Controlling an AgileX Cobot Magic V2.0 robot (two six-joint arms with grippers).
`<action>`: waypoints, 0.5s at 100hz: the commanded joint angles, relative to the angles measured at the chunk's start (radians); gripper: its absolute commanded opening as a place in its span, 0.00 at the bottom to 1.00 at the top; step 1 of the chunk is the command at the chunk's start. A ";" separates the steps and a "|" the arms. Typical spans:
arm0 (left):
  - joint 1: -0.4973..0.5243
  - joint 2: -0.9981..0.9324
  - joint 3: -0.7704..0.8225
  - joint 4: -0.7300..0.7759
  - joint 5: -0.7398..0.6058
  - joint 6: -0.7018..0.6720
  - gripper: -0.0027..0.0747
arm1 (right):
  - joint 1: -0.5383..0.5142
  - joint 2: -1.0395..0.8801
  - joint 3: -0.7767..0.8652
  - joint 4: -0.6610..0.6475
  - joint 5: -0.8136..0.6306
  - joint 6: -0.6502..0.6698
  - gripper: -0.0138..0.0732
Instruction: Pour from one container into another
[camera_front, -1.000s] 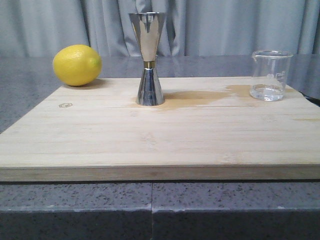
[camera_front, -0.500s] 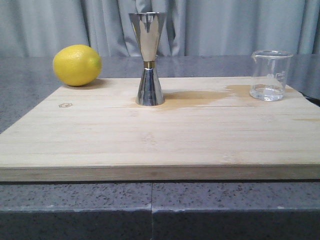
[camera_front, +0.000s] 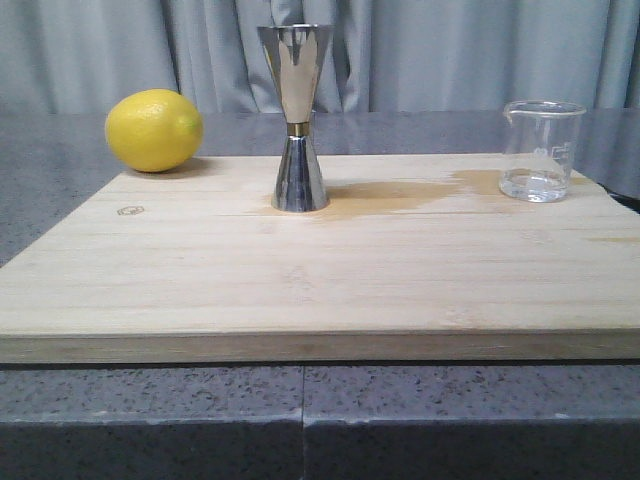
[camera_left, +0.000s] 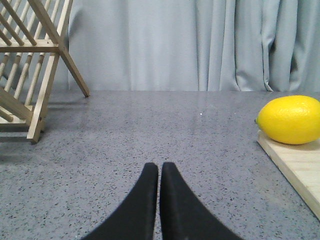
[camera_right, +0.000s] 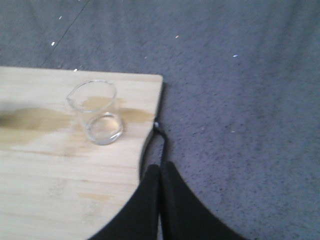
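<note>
The left claw (camera_left: 159, 172) has its two black fingers pressed together. It holds nothing. It sits low over the gray surface (camera_left: 150, 130), off to the side of the wooden board (camera_left: 295, 167). A yellow lemon (camera_left: 291, 119) rests near it, right at the board's corner. A wooden rack (camera_left: 30, 70) stands on the surface on the other side of the claw.

The right claw (camera_right: 160, 175) is also pressed together and holds nothing. It hangs over the rounded edge of the board (camera_right: 60, 190). A thin dark cord (camera_right: 161, 142) lies by that edge, just ahead of the fingertips.

The small glass beaker (camera_right: 96, 111) stands upright on the board, near the right claw but not touching it. In the front view the beaker (camera_front: 541, 150) is at the far right of the board (camera_front: 320, 270), with a little clear liquid at the bottom. A darker wet-looking stain (camera_front: 400, 192) runs across the wood from the beaker to the steel jigger (camera_front: 297, 118). The jigger stands upright near the middle back of the board, well apart from both claws. The lemon (camera_front: 154, 130) sits at the back left corner.
</note>
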 joint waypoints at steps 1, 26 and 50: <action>0.001 -0.022 0.028 -0.010 -0.082 0.000 0.01 | -0.073 -0.099 0.066 0.007 -0.146 -0.006 0.09; 0.001 -0.022 0.028 -0.010 -0.082 0.000 0.01 | -0.160 -0.405 0.344 0.009 -0.350 -0.006 0.09; 0.001 -0.022 0.028 -0.010 -0.082 0.000 0.01 | -0.160 -0.521 0.544 0.009 -0.525 -0.006 0.09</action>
